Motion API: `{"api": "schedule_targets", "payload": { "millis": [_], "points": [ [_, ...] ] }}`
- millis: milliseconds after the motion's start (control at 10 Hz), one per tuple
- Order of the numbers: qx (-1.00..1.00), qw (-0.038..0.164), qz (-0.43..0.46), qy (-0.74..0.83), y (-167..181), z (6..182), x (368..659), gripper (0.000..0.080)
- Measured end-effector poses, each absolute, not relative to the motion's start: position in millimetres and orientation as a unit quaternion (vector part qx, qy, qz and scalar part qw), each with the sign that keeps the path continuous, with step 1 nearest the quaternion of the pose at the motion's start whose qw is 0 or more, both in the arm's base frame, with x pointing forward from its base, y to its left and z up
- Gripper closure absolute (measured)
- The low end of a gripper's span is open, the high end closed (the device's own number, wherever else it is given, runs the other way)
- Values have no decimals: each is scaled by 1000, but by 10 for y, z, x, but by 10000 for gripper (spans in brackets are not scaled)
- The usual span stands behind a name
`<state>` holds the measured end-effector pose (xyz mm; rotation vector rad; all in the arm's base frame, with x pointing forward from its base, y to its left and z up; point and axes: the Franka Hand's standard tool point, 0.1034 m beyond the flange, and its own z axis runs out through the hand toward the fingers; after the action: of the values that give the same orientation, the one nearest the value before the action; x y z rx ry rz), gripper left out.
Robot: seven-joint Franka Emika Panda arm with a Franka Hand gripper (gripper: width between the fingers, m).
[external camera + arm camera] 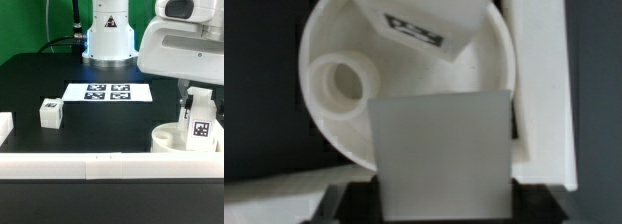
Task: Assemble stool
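Note:
My gripper (197,104) is shut on a white blocky stool leg (200,124), holding it upright by its top. The leg carries a black-and-white tag and hangs at the round white seat (172,138) near the front rail, on the exterior view's right. I cannot tell whether the leg touches the seat. In the wrist view the held leg (441,140) fills the middle between my dark fingers (349,198), with the seat (358,110) and its round hole and another tagged leg behind it. A third leg (50,113) stands alone on the exterior view's left.
The marker board (108,92) lies flat at the table's middle back. A long white rail (90,165) runs along the front edge and shows beside the seat in the wrist view (553,90). A white piece (4,126) sits at the left edge. The robot base (108,35) stands behind.

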<state>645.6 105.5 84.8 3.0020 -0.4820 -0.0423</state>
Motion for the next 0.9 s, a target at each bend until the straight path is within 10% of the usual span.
{"api": "schedule_targets", "payload": {
  "millis": [900],
  "points": [
    [826,15,-2,-564,1096,844,6422,466]
  ]
}}
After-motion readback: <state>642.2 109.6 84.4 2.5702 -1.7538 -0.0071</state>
